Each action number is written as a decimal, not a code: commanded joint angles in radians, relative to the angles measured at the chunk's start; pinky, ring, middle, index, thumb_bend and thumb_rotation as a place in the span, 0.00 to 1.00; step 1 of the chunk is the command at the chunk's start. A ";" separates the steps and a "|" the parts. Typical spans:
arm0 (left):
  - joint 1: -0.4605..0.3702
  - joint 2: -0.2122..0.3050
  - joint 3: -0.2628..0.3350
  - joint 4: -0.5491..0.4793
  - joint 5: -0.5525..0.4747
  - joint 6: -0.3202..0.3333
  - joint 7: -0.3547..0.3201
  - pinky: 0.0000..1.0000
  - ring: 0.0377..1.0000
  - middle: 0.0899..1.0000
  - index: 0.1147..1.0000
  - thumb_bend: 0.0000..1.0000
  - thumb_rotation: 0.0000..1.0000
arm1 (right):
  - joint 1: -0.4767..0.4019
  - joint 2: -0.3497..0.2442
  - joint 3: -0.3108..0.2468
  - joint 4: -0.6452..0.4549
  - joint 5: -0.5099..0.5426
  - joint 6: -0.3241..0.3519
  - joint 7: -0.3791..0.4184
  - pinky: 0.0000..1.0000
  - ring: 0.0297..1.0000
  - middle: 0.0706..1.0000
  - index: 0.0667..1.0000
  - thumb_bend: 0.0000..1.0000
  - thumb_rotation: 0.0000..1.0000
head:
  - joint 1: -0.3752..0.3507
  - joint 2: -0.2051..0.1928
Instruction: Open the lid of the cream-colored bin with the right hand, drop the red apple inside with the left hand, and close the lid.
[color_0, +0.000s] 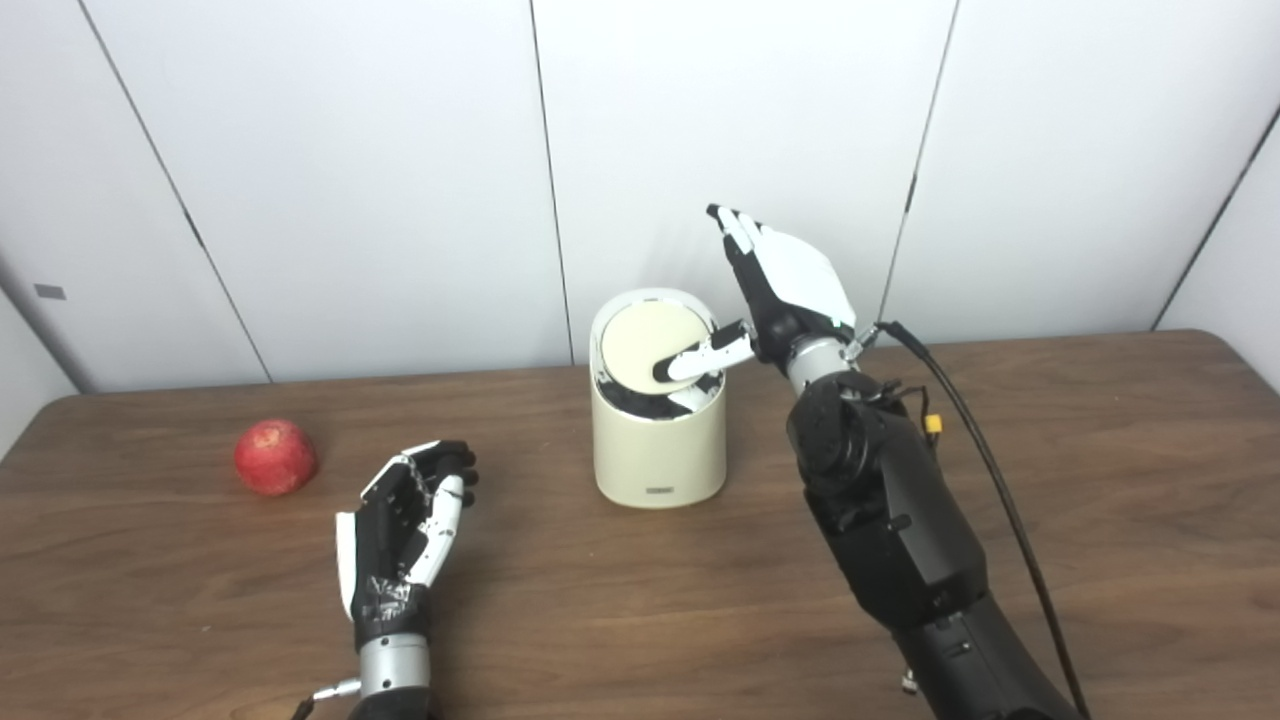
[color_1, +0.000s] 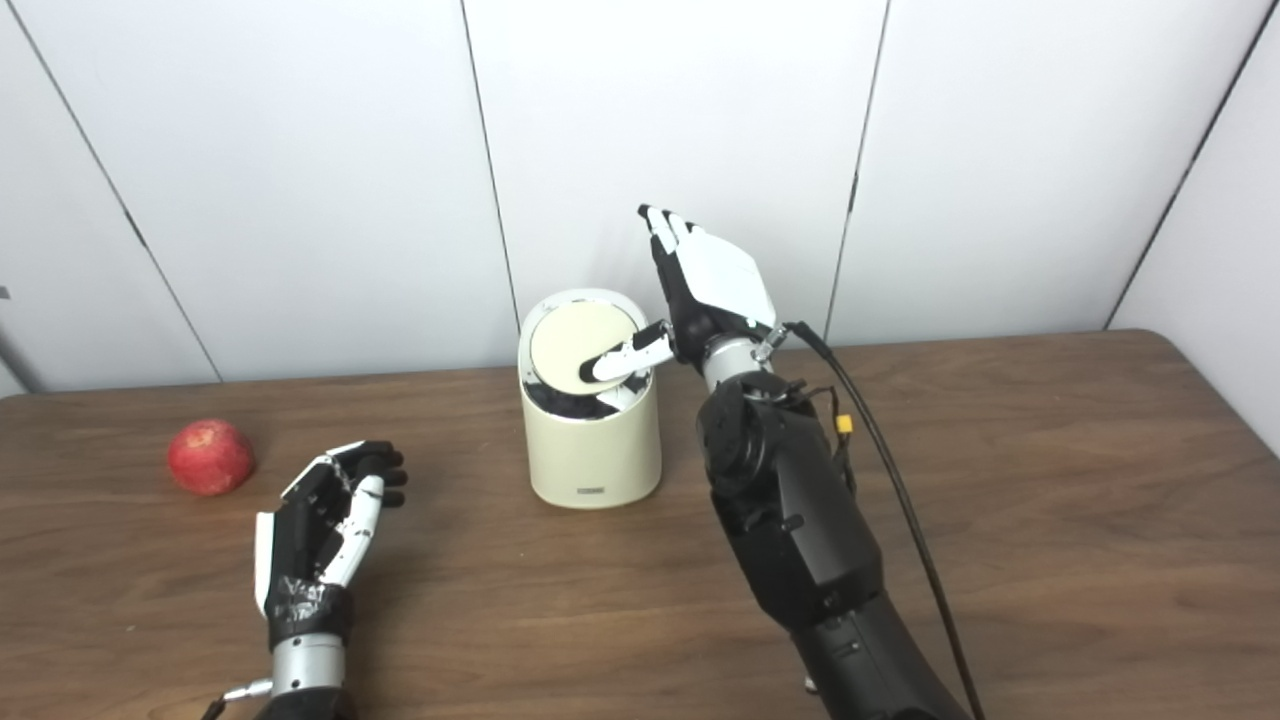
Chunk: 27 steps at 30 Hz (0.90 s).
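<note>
The cream-colored bin (color_0: 658, 455) stands upright mid-table near the back wall. Its round lid (color_0: 647, 345) is tilted, with a dark gap showing along its front edge. My right hand (color_0: 775, 290) is raised just right of the bin, fingers spread and pointing up, holding nothing; its thumb (color_0: 705, 357) reaches left and rests on the lid's right part. The red apple (color_0: 275, 457) lies on the table at the far left. My left hand (color_0: 405, 525) sits low over the table between apple and bin, fingers loosely curled and apart, empty, a short way right of the apple.
The brown wooden table (color_0: 1100, 480) runs to a white panelled wall behind the bin. A black cable (color_0: 985, 460) trails from my right wrist down along the forearm.
</note>
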 joint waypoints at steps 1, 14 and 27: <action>-0.002 -0.009 -0.006 -0.008 0.003 -0.021 0.004 0.55 0.58 0.58 0.55 0.30 0.36 | -0.010 -0.012 0.004 -0.006 -0.020 0.004 -0.009 0.94 0.99 0.99 0.97 0.96 0.23 | -0.001 0.001; -0.008 -0.006 -0.003 0.007 -0.008 -0.038 -0.001 0.55 0.58 0.58 0.55 0.29 0.33 | 0.003 0.016 -0.083 -0.074 0.137 0.005 0.018 0.83 0.93 0.97 0.98 0.87 0.92 | -0.007 -0.004; -0.002 -0.007 -0.005 -0.005 -0.003 -0.026 -0.001 0.54 0.58 0.58 0.54 0.29 0.32 | 0.056 0.000 -0.120 -0.173 0.238 -0.013 0.013 0.79 0.92 0.96 0.98 0.92 0.98 | 0.000 -0.002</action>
